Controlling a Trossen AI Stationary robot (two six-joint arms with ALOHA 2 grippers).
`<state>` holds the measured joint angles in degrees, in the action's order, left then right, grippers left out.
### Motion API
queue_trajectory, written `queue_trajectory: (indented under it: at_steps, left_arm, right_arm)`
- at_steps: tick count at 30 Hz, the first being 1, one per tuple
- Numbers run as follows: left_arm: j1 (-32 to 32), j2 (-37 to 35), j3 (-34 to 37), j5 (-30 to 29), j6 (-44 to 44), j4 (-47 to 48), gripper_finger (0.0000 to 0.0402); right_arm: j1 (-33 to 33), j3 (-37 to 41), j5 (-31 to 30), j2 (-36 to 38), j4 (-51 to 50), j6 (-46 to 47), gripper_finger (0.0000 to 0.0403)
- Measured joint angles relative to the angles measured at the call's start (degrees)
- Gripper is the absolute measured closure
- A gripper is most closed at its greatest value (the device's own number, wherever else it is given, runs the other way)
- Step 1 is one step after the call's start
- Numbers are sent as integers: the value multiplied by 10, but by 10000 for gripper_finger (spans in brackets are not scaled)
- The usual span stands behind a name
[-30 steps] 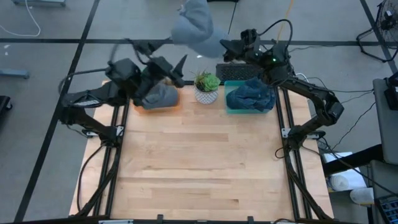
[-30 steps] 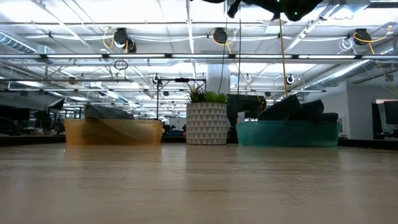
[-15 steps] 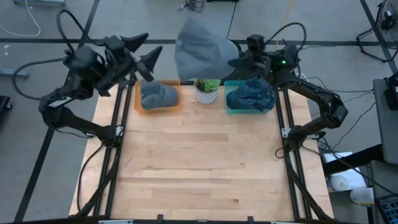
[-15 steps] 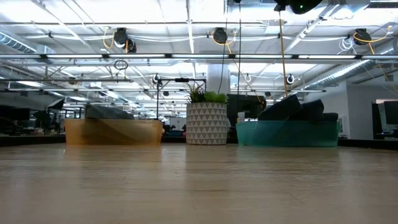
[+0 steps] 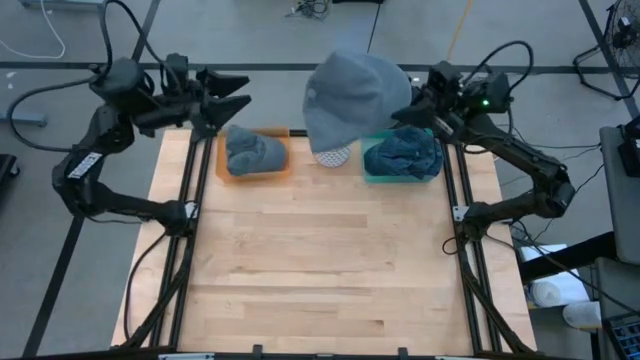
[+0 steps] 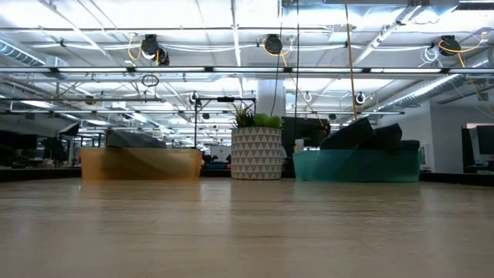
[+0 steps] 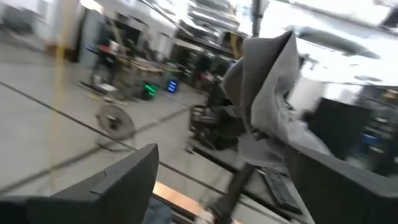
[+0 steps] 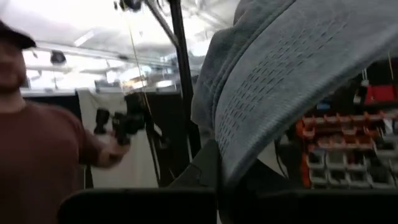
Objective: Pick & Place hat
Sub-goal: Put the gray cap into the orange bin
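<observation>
High view: the near and middle part of the wooden table (image 5: 320, 270) lies bare; along its far edge stand an orange bin (image 5: 254, 155) holding a grey hat, a patterned plant pot (image 5: 333, 155) largely hidden, and a teal bin (image 5: 401, 158) holding dark blue fabric; the low view shows the same three in a row, pot between the bins. Above the pot hangs the grey hat (image 5: 355, 95), lifted clear of the table, its crown broad and rounded; the right gripper (image 5: 418, 100) sits at the hat's right edge over the far right of the table, fingers pinched together on the hat's fabric. The left gripper (image 5: 228, 93) is raised beyond the far left corner, above and behind the orange bin, fingers spread apart and holding nothing. Right wrist view: a person (image 8: 37, 143) in a dark red top stands in the room beyond.
</observation>
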<state>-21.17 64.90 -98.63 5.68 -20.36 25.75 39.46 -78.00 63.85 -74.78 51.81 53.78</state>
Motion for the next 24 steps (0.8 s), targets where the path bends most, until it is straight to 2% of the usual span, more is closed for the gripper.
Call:
queue_trajectory:
  at_steps: [4, 8, 12, 16, 24]
  left_arm:
    - [-49, -11, 0, 85, -14, 48, 46]
    - [-94, -24, 0, 120, -1, 109, 46]
    - [-131, -35, 0, 162, 11, 136, 46]
    - [-163, -40, 0, 217, 25, 150, 46]
    - [-201, -26, 0, 223, 20, 135, 46]
  right_arm:
    - [3, 0, 18, 27, -115, -88, 403]
    - [17, 0, 28, 59, -225, -180, 403]
    - [34, 0, 3, 86, -303, -242, 403]
    - [41, 0, -41, 103, -338, -281, 403]
    - [10, 0, -107, 103, -350, -294, 403]
